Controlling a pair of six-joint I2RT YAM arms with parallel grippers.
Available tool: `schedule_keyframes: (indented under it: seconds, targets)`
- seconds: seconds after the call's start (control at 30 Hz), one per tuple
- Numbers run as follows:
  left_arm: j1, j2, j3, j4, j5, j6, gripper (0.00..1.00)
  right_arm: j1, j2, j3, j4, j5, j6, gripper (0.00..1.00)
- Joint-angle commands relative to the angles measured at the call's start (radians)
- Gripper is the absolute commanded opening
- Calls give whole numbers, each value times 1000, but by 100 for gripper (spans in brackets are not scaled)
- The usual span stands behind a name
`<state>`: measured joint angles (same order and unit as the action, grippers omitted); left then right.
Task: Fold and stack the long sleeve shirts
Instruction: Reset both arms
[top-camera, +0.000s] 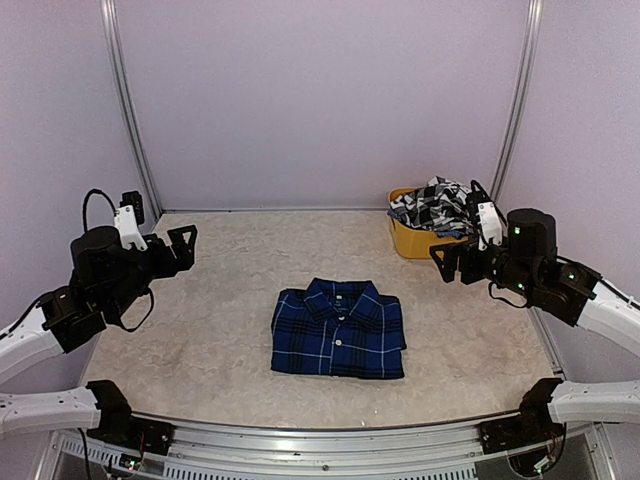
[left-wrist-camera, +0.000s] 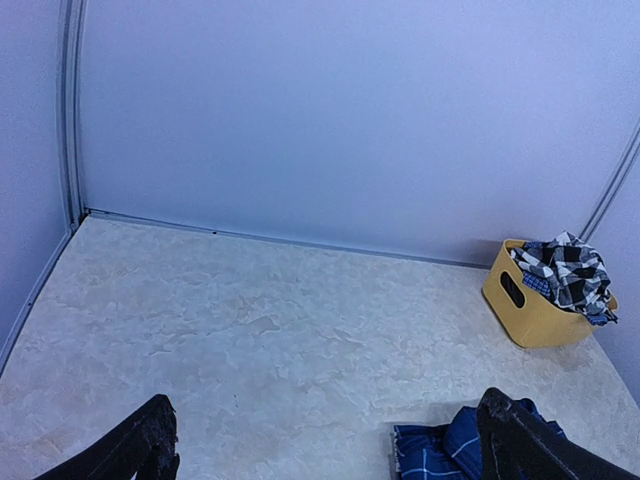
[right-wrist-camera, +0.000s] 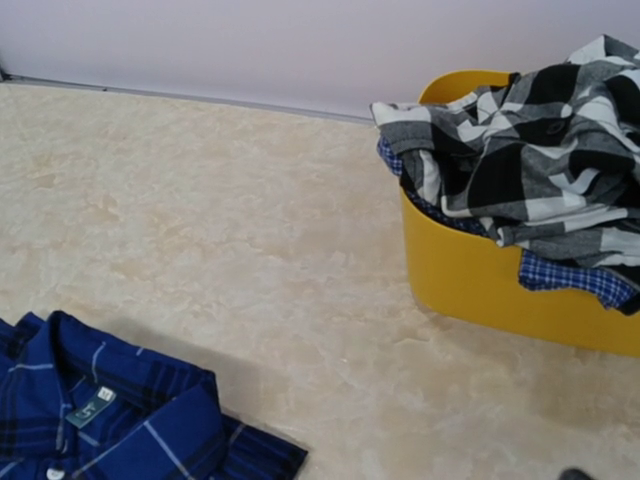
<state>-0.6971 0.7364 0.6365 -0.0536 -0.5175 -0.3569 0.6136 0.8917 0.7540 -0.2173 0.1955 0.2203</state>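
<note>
A royal blue plaid shirt (top-camera: 338, 330) lies folded on the table's middle, collar to the back. It also shows in the left wrist view (left-wrist-camera: 440, 455) and the right wrist view (right-wrist-camera: 120, 430). A black-and-white checked shirt (top-camera: 435, 203) is heaped in the yellow tub; it also shows in the wrist views (left-wrist-camera: 566, 270) (right-wrist-camera: 530, 150). My left gripper (top-camera: 183, 243) hovers open and empty at the far left, its fingers (left-wrist-camera: 150, 445) wide apart. My right gripper (top-camera: 445, 262) hovers open and empty just in front of the tub; only a fingertip (right-wrist-camera: 575, 474) shows in its wrist view.
The yellow tub (top-camera: 412, 242) stands at the back right corner (left-wrist-camera: 530, 318) (right-wrist-camera: 480, 280). A blue fine-checked cloth (right-wrist-camera: 570, 275) hangs over its rim under the checked shirt. Walls close the back and both sides. The table's front edge has a metal rail (top-camera: 330, 435).
</note>
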Motion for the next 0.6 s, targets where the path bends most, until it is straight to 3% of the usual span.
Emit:
schedule_keyframes:
  seconds: [0.0, 0.57]
  targets:
    - [-8, 4, 3, -15, -13, 9, 99, -8, -1, 15, 4, 3, -10, 99]
    - [-23, -1, -3, -17, -34, 10, 99, -8, -4, 6, 4, -3, -6, 99]
